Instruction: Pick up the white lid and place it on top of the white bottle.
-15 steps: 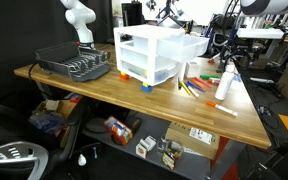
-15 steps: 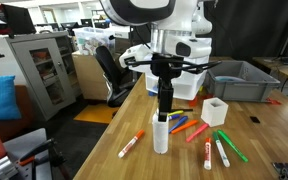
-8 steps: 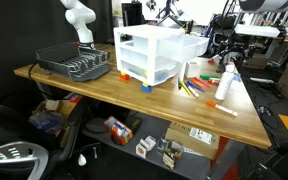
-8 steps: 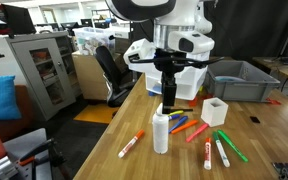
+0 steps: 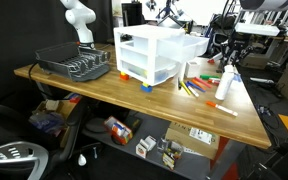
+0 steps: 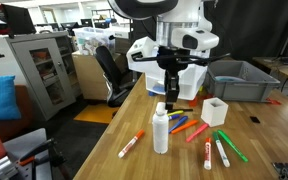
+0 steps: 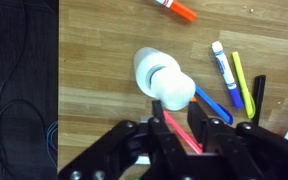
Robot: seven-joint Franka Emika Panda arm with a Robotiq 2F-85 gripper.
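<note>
Most of the dark fingers [image 7: 220, 140] is in view at bottom centre, open or closed unclear, below the white bottle [image 7: 160, 78].

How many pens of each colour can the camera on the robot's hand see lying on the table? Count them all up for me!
Orange pen: 1
White pen with blue cap: 1
Yellow pen: 1
Dark pen: 1
Blue pen: 1
Pinkish-red pen: 1
Total: 6 pens
</note>
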